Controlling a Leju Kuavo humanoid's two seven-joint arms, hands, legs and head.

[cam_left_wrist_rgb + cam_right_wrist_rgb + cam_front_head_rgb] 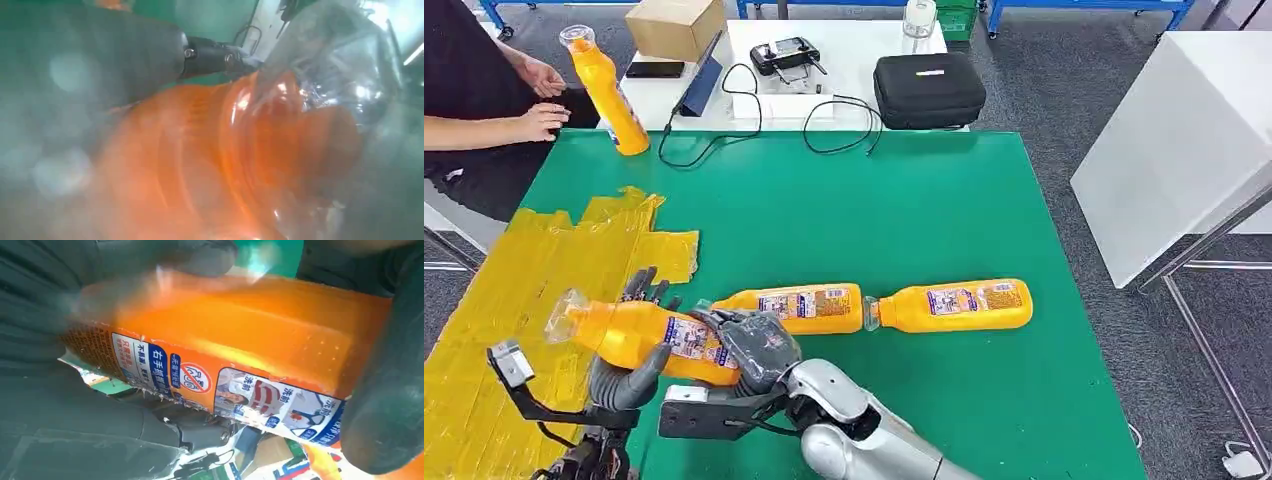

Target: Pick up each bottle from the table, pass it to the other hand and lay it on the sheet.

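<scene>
An orange bottle (639,338) with a clear cap is held above the near left part of the green table (984,210), over the edge of the yellow sheet (494,310). It lies nearly level, cap toward the sheet. Both hands are closed on it: the left hand (629,370) is wrapped around its neck end from below, with fingers showing behind the bottle, and the right hand (754,345) is clasped around its base end. In the right wrist view the labelled bottle (240,350) is seen gripped between dark fingers (385,390) and thumb. In the left wrist view the bottle's ribbed shoulder (210,165) and clear cap are seen close up and blurred.

Two more bottles (799,307) (959,305) lie end to end on the table just beyond the hands. A fourth bottle (609,95) stands upright at the far left corner, near a person's hand (539,122). A black case (927,90) is seen on the white table behind.
</scene>
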